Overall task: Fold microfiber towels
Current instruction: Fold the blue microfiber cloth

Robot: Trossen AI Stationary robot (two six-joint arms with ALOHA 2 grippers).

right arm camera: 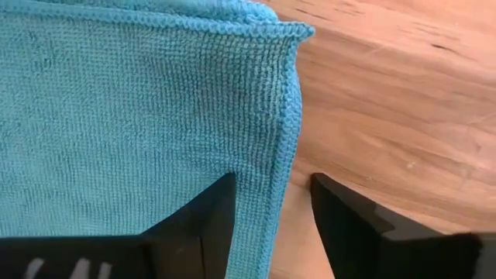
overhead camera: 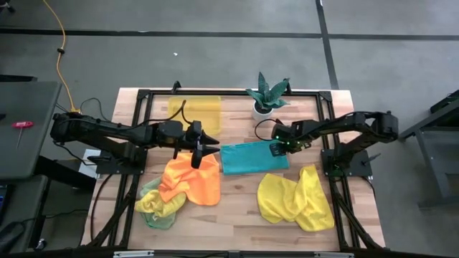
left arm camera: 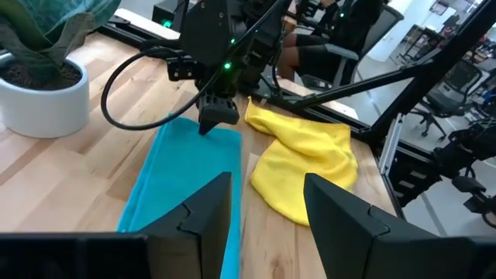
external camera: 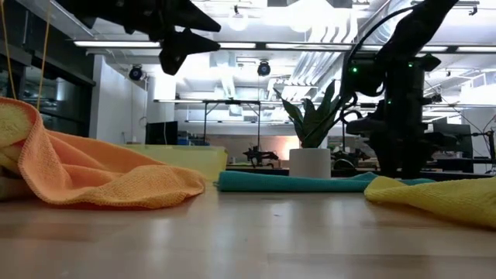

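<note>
Microfiber towels, five visible on the light wooden slatted table (overhead camera: 237,215). Yellow soft crumpled towel (overhead camera: 295,197) lies just behind and outboard of the right gripper (overhead camera: 277,148), toward the table's near edge. Orange soft rumpled towel (overhead camera: 190,179) sits directly under and near-side of the left gripper (overhead camera: 204,149), draped over a light green and a second yellow crumpled towel (overhead camera: 156,213) of which only a bit shows. Teal blue towel folded into a flat rectangle (overhead camera: 252,157) lies between the two grippers, its left edge just beside the orange one.

Right gripper is down at the teal towel's right edge; the right wrist view shows its fingers (right arm camera: 203,225) parted with the towel's hemmed edge (right arm camera: 287,132) in the gap, one finger over cloth, the other over bare wood. Nothing clamped. Can't tell if the tips touch the cloth.

Left gripper hangs above the table, off the cloth, fingers (left arm camera: 208,213) spread apart, nothing held, pointing at the right gripper (left arm camera: 218,115) across the teal towel.

Translucent yellow rectangular bin (overhead camera: 195,111) is beyond the left gripper at the far edge. Small white round pot with a green spiky plant (overhead camera: 265,97) is just beyond the right gripper.
</note>
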